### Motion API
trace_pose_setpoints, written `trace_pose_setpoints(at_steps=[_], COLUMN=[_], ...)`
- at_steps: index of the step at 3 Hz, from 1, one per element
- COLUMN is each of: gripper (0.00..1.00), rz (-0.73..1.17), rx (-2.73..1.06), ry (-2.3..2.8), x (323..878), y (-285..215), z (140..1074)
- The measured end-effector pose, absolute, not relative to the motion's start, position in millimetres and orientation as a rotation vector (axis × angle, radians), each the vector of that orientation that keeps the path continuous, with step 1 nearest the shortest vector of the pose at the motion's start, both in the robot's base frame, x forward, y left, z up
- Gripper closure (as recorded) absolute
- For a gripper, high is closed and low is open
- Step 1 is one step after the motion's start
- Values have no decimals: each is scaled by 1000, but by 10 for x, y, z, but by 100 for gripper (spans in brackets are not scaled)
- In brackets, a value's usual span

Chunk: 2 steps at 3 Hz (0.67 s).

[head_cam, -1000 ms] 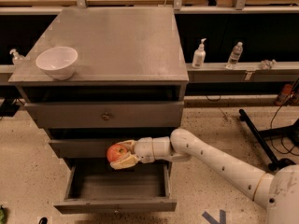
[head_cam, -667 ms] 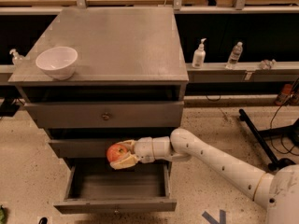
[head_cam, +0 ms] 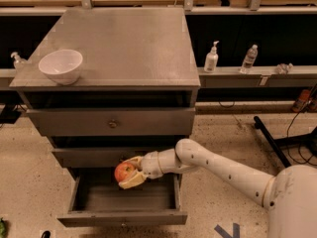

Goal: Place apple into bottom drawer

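Gripper (head_cam: 129, 173): at the end of the white arm (head_cam: 223, 170), which reaches in from the right; it hangs over the open tray, in front of the middle drawer (head_cam: 89, 156); its two fingers are pinched on the fruit, one above and one below
Apple (head_cam: 124, 172): red with yellowish patches; held in the gripper above the rear part of the drawer cavity; not touching the tray floor
Bottom drawer (head_cam: 124, 217): pulled out; a shallow grey tray with a flat front
Change from earlier frames: gripper and apple sit slightly lower, nearer the tray; the grip is unchanged; the drawer is open as before
Cabinet (head_cam: 119, 33): grey; the top drawer (head_cam: 148, 123) is shut, its round knob showing
White bowl (head_cam: 61, 66): on the cabinet top, near the left front corner; in the same place as earlier
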State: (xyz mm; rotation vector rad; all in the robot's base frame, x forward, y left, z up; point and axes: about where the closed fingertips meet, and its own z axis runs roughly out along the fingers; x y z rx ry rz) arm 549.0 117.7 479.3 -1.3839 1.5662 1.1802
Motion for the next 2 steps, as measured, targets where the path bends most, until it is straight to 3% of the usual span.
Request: trace_pose_setpoints(at_steps=[2], gripper=[100], rz=[1147], rx=[-1504], ry=[1567], x=[5338], y=[1176], z=[4302])
